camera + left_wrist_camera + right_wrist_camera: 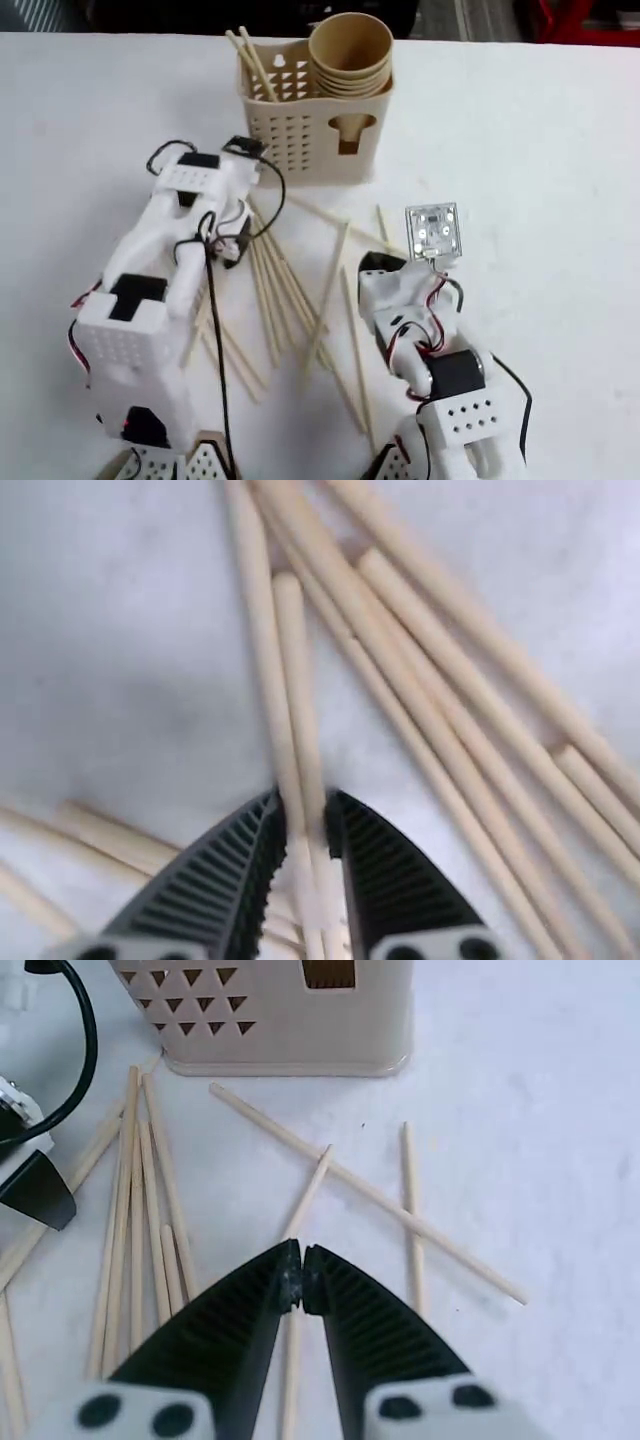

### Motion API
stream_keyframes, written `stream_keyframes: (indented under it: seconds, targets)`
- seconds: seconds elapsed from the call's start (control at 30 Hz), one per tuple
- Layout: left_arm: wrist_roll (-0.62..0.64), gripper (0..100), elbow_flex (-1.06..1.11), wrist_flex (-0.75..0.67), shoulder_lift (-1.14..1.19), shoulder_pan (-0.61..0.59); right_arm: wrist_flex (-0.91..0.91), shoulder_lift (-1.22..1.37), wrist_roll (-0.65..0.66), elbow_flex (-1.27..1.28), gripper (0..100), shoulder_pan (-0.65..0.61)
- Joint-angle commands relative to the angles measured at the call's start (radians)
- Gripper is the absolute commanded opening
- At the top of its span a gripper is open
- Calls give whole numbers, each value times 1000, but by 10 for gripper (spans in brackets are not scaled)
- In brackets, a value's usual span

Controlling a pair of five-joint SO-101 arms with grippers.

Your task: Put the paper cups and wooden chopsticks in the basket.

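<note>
Two arms stand over a white worktop (540, 150), with a fan of loose chopsticks (283, 290) lying between them. The perforated basket (300, 150) sits at the far side of the worktop. The stacked paper cups (350, 50) are nested upright in one compartment, and a few sticks (255, 68) lean in the compartment beside it, their ends poking above the rim. The cup part of the task therefore appears finished, and the chopsticks on the worktop are what is left.

The left hand (303, 808) is low over the fan, its ribbed jaws closed in on two chopsticks (295, 680) that lie side by side and touching. Gripping near one end would leave the long free length to be tipped down into the basket, though a pair held so may pivot. Whether the two are off the surface cannot be told.

The right hand (301, 1278) has its jaw tips together with nothing visible between them. It hangs above a single stick (313, 1185) that points toward the basket, near two others that cross each other. The jaws would need to part before taking that stick. Crossed sticks are likely to be disturbed when one is lifted. A small camera board (432, 229) sits at the right arm's wrist.
</note>
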Motion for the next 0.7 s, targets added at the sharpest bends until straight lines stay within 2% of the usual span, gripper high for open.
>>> stream_keyframes:
  seconds: [0.0, 0.33, 0.5, 0.67]
  targets:
    - [3, 22, -25, 48, -8, 1, -5, -15, -2, -8, 18, 4]
    - [2, 22, -14, 144, -188, -97, -5, -15, -2, -8, 18, 4]
    - [-66, 22, -14, 216, -291, -137, -5, -15, -2, -8, 18, 4]
    - [-75, 22, -15, 275, -406, -165, -5, -15, -2, -8, 18, 4]
